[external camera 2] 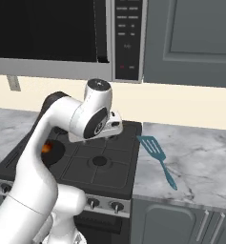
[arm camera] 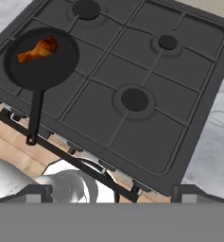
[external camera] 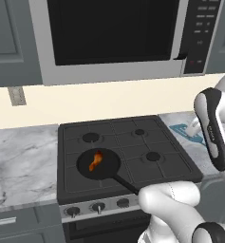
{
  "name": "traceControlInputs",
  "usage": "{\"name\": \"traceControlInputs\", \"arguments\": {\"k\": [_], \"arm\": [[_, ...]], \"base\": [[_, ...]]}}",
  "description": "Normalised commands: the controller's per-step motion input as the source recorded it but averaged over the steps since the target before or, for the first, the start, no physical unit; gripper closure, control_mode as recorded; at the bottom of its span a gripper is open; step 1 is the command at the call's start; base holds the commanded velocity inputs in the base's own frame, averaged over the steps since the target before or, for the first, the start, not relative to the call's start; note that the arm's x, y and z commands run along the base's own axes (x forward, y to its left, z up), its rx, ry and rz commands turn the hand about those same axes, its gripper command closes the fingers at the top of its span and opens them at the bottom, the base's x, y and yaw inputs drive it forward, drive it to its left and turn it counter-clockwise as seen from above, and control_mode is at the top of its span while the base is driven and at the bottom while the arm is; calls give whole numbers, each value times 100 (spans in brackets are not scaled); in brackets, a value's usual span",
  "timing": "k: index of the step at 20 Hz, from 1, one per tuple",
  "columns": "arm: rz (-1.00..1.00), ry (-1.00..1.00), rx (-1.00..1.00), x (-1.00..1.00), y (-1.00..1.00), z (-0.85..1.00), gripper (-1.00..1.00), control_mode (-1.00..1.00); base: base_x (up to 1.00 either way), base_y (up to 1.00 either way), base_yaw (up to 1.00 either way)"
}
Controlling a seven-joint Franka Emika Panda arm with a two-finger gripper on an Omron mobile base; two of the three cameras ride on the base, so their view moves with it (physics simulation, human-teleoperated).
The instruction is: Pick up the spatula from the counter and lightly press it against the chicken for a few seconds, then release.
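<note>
Hand view: my claw [arm camera: 112, 193] hangs wide open, holding nothing, above the stove [arm camera: 146, 71].
The teal spatula [external camera 2: 156, 153] lies on the marble counter [external camera 2: 205, 152] right of the stove; the chicken [arm camera: 39, 50] sits in the black pan [arm camera: 49, 71].

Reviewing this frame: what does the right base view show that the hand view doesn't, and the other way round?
Right base view, not hand view: the microwave above the stove, and the whole teal spatula lying flat on the marble counter. Hand view, not right base view: the pan in full outline, its handle pointing toward the stove front. Both: the stove top and the chicken in the pan.
</note>
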Motion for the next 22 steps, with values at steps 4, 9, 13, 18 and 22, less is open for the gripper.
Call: {"name": "traceControlInputs", "arguments": {"k": [4,9,13,18,22], "arm": [[6,3,4,-1,-44,-18,-100,-100],[2,5,-1,2,-45,-21,-100,-100],[0,5,-10,0,-19,-16,-100,-100],[-5,4,-13,0,-16,-7,-100,-100],[-6,4,1,0,-23,-3,-100,-100]], "base": [[0,0,0],[0,0,0],[0,0,0],[0,0,0],[0,0,0]]}}
